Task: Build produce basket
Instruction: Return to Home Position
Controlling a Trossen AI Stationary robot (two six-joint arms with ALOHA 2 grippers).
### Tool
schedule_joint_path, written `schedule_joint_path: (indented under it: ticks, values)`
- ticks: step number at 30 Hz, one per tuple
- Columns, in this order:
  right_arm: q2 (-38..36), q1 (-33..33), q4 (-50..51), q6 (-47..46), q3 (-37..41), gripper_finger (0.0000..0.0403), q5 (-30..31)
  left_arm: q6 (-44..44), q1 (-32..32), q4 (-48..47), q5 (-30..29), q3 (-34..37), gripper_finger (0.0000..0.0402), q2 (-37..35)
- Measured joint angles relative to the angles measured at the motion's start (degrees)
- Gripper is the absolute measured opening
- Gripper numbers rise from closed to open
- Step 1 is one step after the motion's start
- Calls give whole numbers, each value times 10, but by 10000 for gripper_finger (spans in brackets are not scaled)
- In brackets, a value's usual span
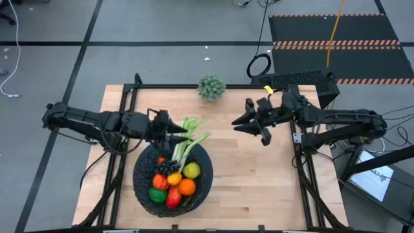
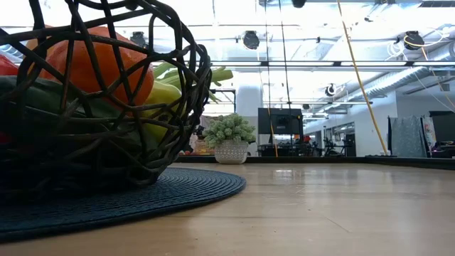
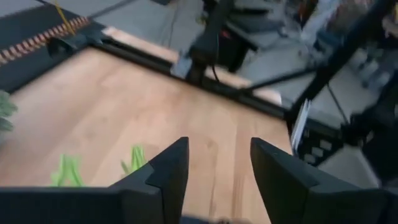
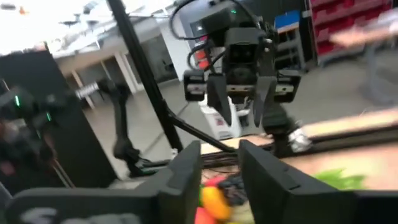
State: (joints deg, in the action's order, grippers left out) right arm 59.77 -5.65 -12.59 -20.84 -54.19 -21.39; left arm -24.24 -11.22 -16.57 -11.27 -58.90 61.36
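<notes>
The black mesh basket sits at the table's near middle on a dark woven mat. It holds an orange, tomato, mango, lemon, green apple, grapes and a green fruit. The celery stalk leans over the far rim, with its leaf tips showing in the left wrist view. My left gripper is open above the far rim, beside the celery. My right gripper is open, raised over the table's far right.
A spiky grey-green ball plant in a pale pot stands at the far edge's middle. Bare wood spreads right of the basket. A black frame rail runs along the far edge, and floor mats lie beyond.
</notes>
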Motion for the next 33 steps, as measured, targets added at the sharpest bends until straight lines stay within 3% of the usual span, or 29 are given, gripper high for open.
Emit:
schedule_joint_path:
  ticks: [4,8,11,18,26,33]
  values:
    - [-37,0,29,96,0,55,1,-3,18,9,-9,-10,138,0]
    - [-64,0,51,171,0,9,2,69,18,16,-8,-9,63,0]
    - [-78,0,66,201,0,8,2,116,16,31,5,-8,11,0]
    - [-87,0,117,152,0,2,49,157,28,40,10,40,4,-24]
    - [-83,0,128,157,0,1,111,181,43,148,29,170,4,-139]
    - [-75,10,46,184,71,1,114,178,43,161,23,262,3,-239]
